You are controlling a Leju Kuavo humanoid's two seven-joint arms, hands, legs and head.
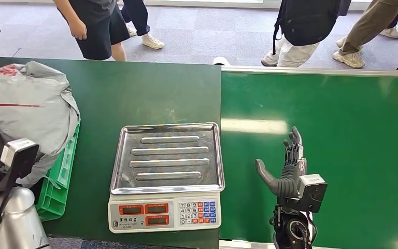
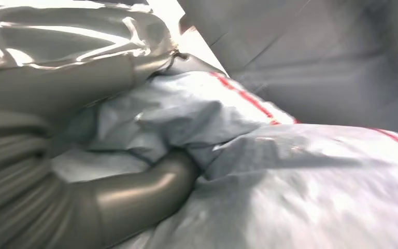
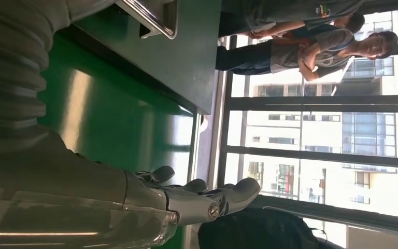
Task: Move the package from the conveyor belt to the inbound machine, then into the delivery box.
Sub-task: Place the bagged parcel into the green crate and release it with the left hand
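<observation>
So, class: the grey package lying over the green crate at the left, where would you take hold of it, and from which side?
Grip the grey package at a bunched fold of its soft, crumpled film, coming from above on the scale side, since it slumps over the green crate with no firm edge. The left wrist view suggests the left hand already presses into such a fold.
</observation>
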